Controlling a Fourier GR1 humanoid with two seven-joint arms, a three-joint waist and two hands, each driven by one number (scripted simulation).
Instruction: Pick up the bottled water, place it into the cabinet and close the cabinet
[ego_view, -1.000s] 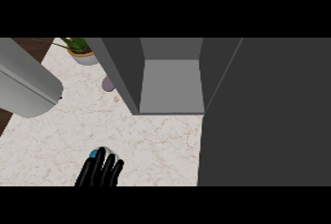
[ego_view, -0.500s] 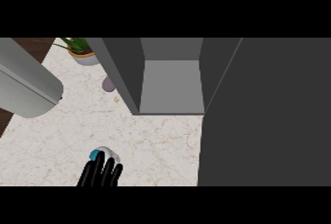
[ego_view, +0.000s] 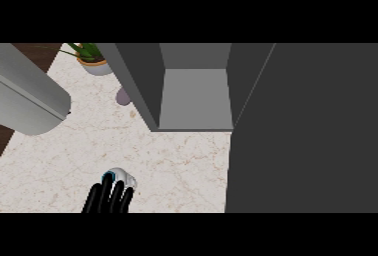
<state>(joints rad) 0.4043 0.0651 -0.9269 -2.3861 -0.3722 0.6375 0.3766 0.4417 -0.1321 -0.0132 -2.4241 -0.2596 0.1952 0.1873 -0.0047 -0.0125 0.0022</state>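
Bottle stands upright on the counter, near left, its blue-marked end up. One hand shows at the near edge, left of centre; by its place I take it for the left hand. Its fingers are stretched out and close together, the tips overlapping the bottle's near side and not curled round it. No grasp yet, by my reading.

Cabinet stands open, far and to the right of the bottle, with a bare shelf. Its door swings out near, filling the right side.

Step in hand: get hold of the bottle. It looks round and likely to tip, so bring the palm against its middle and wrap thumb and fingers from opposite sides before lifting. Then carry it far-right, clear of the cabinet's left wall and the door edge, and set it well inside the shelf so the door can shut.
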